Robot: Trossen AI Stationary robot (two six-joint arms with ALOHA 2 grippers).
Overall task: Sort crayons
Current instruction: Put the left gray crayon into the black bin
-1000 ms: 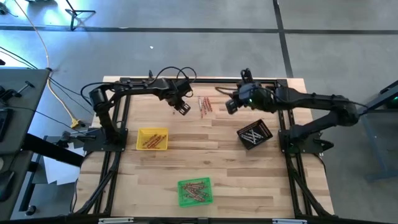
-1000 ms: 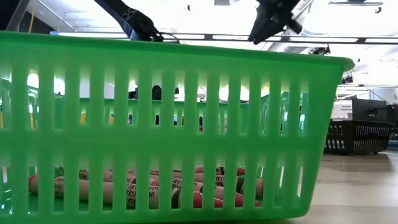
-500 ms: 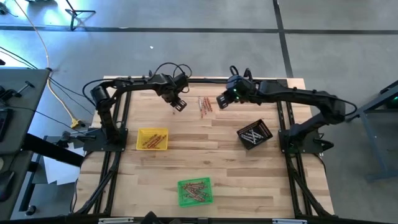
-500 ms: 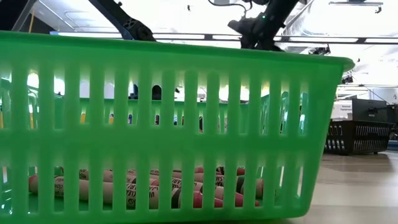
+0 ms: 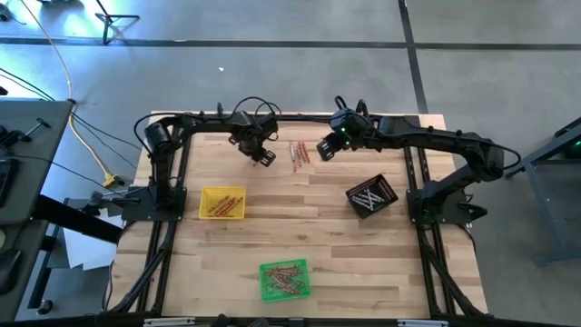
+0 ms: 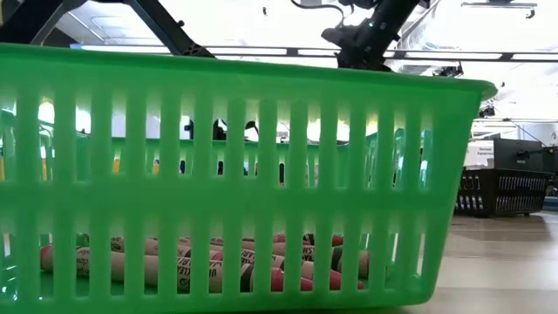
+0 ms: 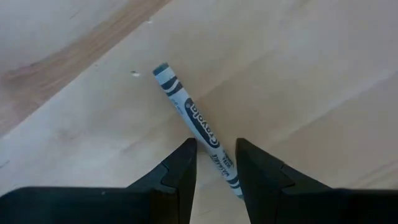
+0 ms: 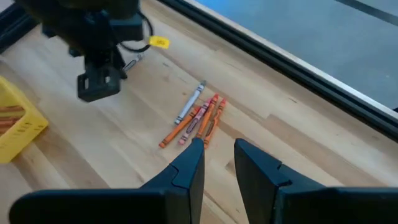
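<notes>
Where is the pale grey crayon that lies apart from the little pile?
The grey crayon lies flat on the bare wood toward the table's far edge, just ahead of the left gripper, left of the pile of orange crayons in the high view.

Grey workshop floor around a pale wooden bench

The table [image 5: 336, 245] is made of light butcher-block planks and sits on a smooth grey concrete floor [image 5: 272, 73] crossed by dark seam lines. To one side stands a grey side bench [image 5: 27, 163], with a yellow cable [image 5: 68, 91] trailing over its edge and down across the floor. A dark stand's feet [image 5: 113, 23] show at the far edge. Seen level from the tabletop, the ceiling [image 6: 261, 26] is bright and washed out with overhead light, and off to the side a dark piece of equipment [image 6: 519, 153] carries a small white notice [image 6: 479, 154].
</notes>
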